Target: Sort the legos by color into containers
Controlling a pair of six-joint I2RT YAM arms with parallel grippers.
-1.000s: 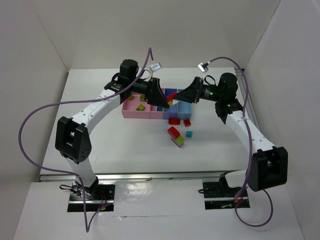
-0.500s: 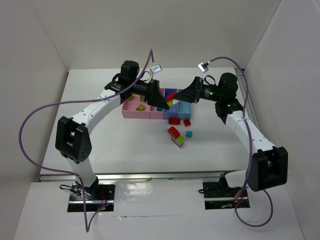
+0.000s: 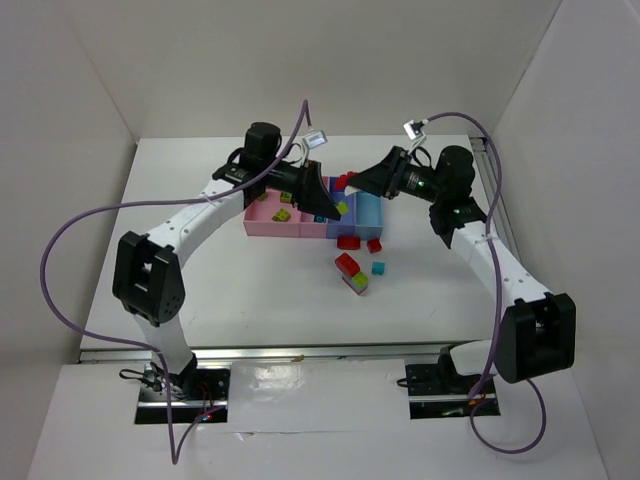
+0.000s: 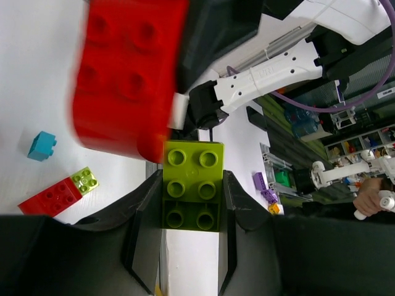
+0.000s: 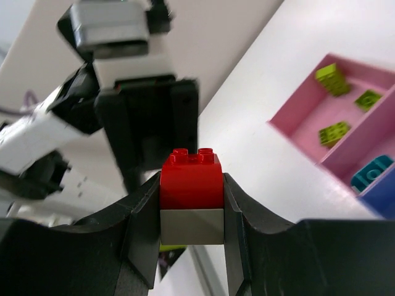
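My left gripper point(image 3: 334, 206) is shut on a lime green lego point(image 4: 192, 161) above the row of containers point(image 3: 270, 228). Just beyond it, my right gripper point(image 3: 353, 183) is shut on a red lego point(image 5: 191, 176), which also fills the upper left of the left wrist view. The two bricks are apart. Lime green legos point(image 5: 334, 133) lie in the wide pink bin point(image 5: 296, 132), and a cyan one point(image 5: 371, 172) in the narrow pink bin. Loose on the table in front of the bins are red legos point(image 3: 348, 242), a cyan lego point(image 3: 378, 268) and a red-and-green stack point(image 3: 353, 274).
The light blue bin point(image 3: 370, 212) ends the row on the right. White walls close in the table on three sides. Both arms meet above the bins, their fingers close together. A purple cable point(image 3: 60, 250) loops off the left arm.
My left gripper has shut on the green lego. My right gripper has moved back with the red lego, so the red one now stands apart from the green one.
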